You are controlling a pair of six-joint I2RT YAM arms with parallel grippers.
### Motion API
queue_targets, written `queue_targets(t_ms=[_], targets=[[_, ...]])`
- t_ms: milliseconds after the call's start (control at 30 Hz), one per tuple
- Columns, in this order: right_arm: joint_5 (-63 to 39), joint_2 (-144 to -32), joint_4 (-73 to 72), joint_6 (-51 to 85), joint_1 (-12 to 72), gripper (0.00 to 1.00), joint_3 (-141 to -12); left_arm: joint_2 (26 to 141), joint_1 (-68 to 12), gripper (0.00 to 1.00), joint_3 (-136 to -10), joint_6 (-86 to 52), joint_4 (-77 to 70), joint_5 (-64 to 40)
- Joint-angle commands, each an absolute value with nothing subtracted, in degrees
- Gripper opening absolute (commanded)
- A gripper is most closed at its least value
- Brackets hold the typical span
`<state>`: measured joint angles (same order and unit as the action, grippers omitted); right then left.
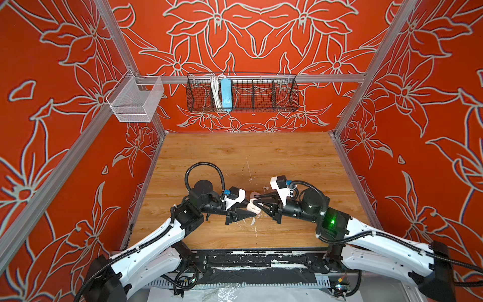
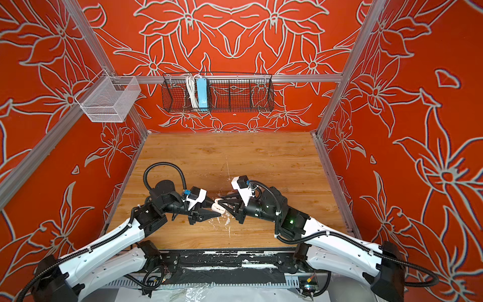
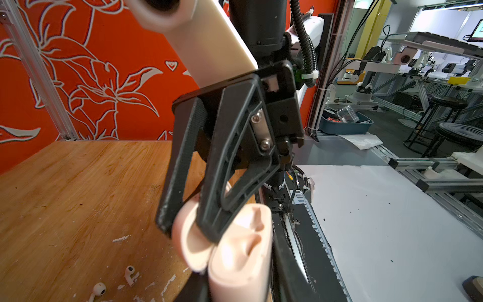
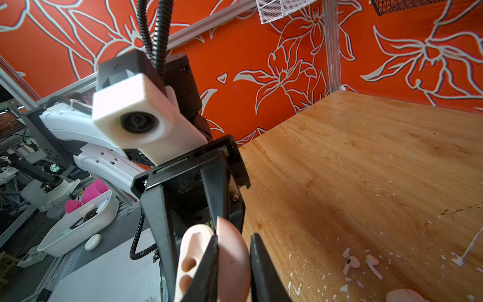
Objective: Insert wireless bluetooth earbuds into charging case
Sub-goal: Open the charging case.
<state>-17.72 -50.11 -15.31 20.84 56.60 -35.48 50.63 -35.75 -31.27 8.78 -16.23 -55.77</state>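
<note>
A pale pink charging case (image 1: 253, 208) (image 2: 219, 208) hangs open between both grippers, well above the wooden table. My left gripper (image 1: 251, 209) (image 3: 237, 283) is partly open around the case body (image 3: 239, 261), whose earbud sockets are empty. My right gripper (image 1: 258, 204) (image 4: 232, 282) is shut on the hinged lid (image 4: 232, 258) (image 3: 188, 236), one finger inside it and one outside. Two white earbuds (image 3: 130, 273) (image 3: 98, 289) lie loose on the table beyond the case; the right wrist view shows these earbuds (image 4: 350, 262) (image 4: 372, 264) side by side.
A second pale case (image 4: 405, 296) rests on the table near the earbuds. White paint flecks (image 4: 292, 286) dot the wood. A white mesh basket (image 1: 136, 100) hangs on the left rail and a black wire basket (image 1: 243, 94) on the back rail. The black front rail (image 1: 251, 257) borders the table.
</note>
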Motion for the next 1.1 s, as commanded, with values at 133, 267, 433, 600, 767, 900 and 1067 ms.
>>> queue_targets(t_ms=[133, 267, 433, 600, 767, 900, 1067], targets=[[-16.5, -49.5, -19.2, 21.9, 56.3, 0.12, -34.3, 50.2, -36.1, 0.35, -31.2, 7.9, -19.1, -56.5], [-17.0, -49.9, -19.8, 22.1, 56.3, 0.12, -34.3, 50.5, -36.1, 0.33, -31.5, 8.2, -18.6, -56.7], [-17.0, -49.7, -19.7, 21.9, 56.3, 0.14, -34.3, 50.7, -36.1, 0.18, -31.9, 8.9, -17.7, -57.2], [-16.3, -50.2, -18.8, 21.6, 56.3, 0.41, -34.6, 50.9, -36.1, 0.00, -31.9, 9.1, -17.8, -56.8], [-9.9, -47.1, -9.8, 20.8, 56.3, 0.59, -37.5, 50.3, -36.0, 0.00, -30.9, 4.7, -19.5, -46.4], [2.0, -42.3, 3.8, 21.8, 56.3, 0.62, -40.9, 49.7, -36.0, 0.00, -35.2, -7.9, -13.9, -21.8], [17.5, -40.4, 14.7, 23.1, 56.0, 0.59, -39.6, 49.2, -36.2, 0.00, -42.5, -13.9, -3.3, -18.8]])
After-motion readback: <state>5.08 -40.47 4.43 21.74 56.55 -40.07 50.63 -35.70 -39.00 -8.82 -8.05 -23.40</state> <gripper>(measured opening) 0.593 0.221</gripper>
